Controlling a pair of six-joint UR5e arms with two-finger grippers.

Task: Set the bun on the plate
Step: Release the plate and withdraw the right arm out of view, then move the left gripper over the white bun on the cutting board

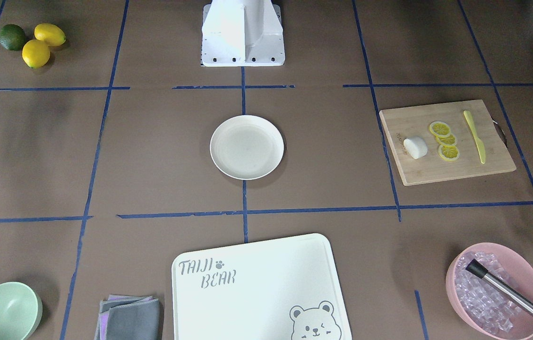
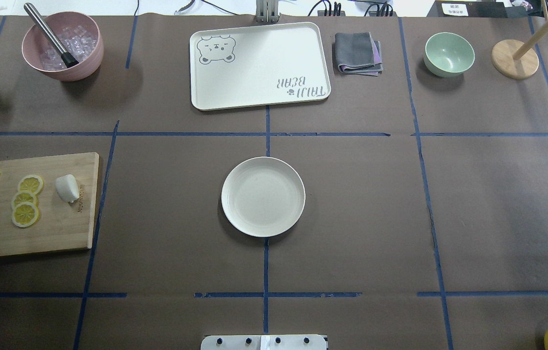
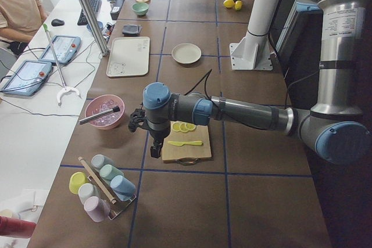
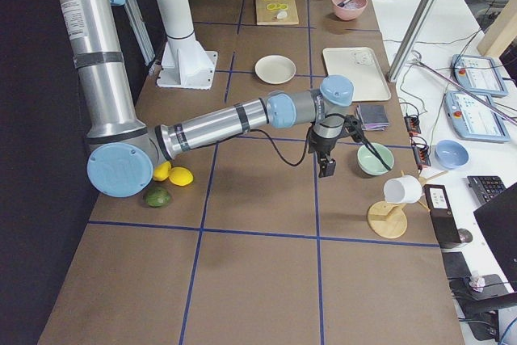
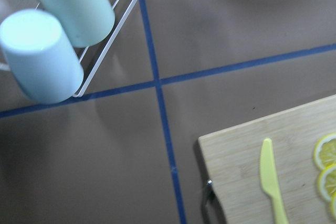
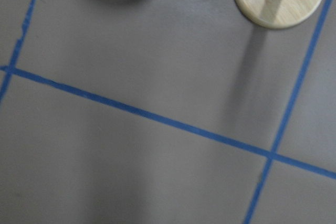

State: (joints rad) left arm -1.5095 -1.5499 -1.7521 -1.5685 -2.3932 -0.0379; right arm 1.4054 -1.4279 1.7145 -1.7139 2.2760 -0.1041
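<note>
1. Presently the left gripper is held just beside the wooden board; it is empty, but whether it is open or closed cannot be told.
2. The bun is seen ungrasped on that board, at the overhead frame's left edge.
3. The plate, frame centre, is bare; reaching for the bun is judged the next move.
4. The right gripper is likewise empty, and open.

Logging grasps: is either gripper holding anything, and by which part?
Nothing seen held: the bun lies free on the board; left gripper and right gripper look empty.

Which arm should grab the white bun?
Left. The left tool hovers beside the wooden board where the bun sits; the right tool is far off near the green bowl.
</note>
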